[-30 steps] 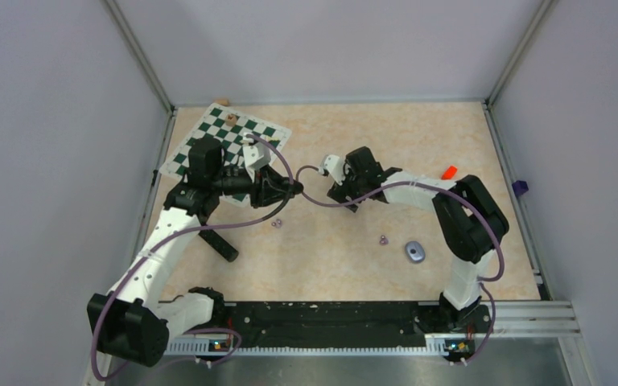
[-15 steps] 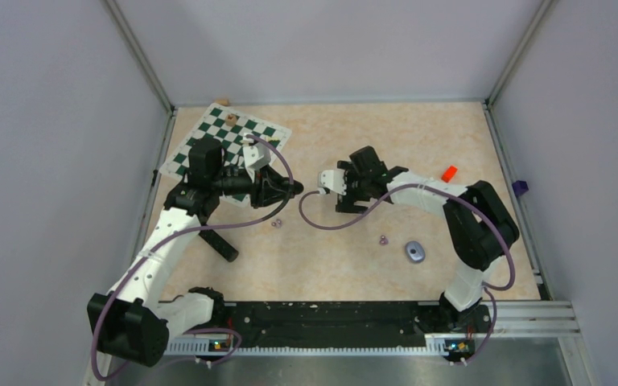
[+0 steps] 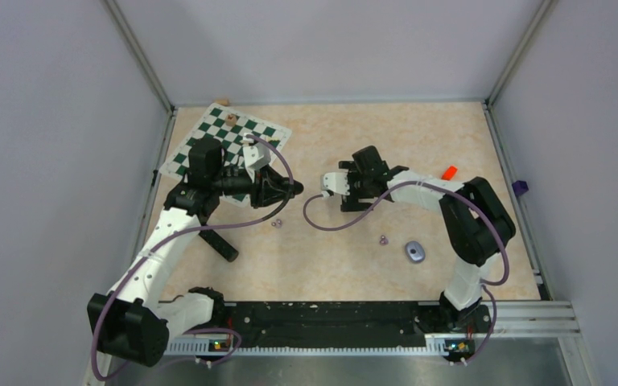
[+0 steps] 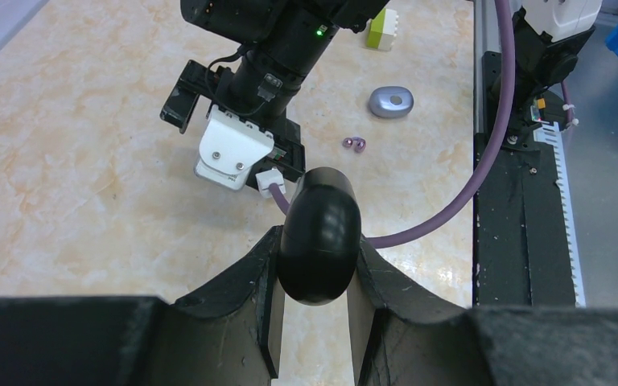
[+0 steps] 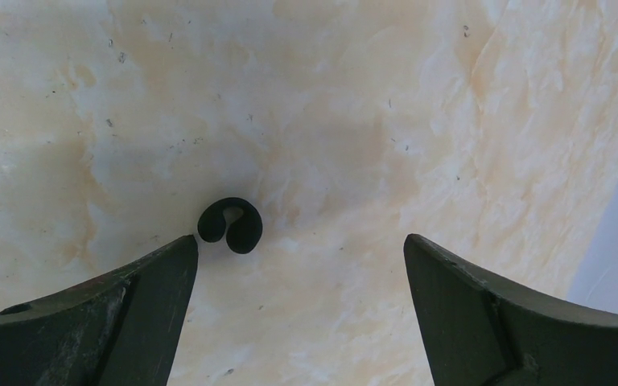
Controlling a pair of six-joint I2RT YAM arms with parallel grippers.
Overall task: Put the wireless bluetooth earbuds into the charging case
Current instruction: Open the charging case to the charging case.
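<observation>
Over the scene now: a beige, marble-patterned worktop [image 3: 418, 137], with pale orange veins running all across it. Plain lavender-grey panels close it in on three sides: the left wall [image 3: 48, 121], the back wall [image 3: 330, 48] and the right wall [image 3: 587, 104]. An aluminium left post [image 3: 138, 56] and right post [image 3: 519, 52] slant up from the two far corners. Along the near edge runs a black rail [image 3: 330, 315], then a pale toothed strip [image 3: 330, 344], then a brushed grey metal sheet [image 3: 330, 371]. The light is soft and even, and the shadows are faint.
</observation>
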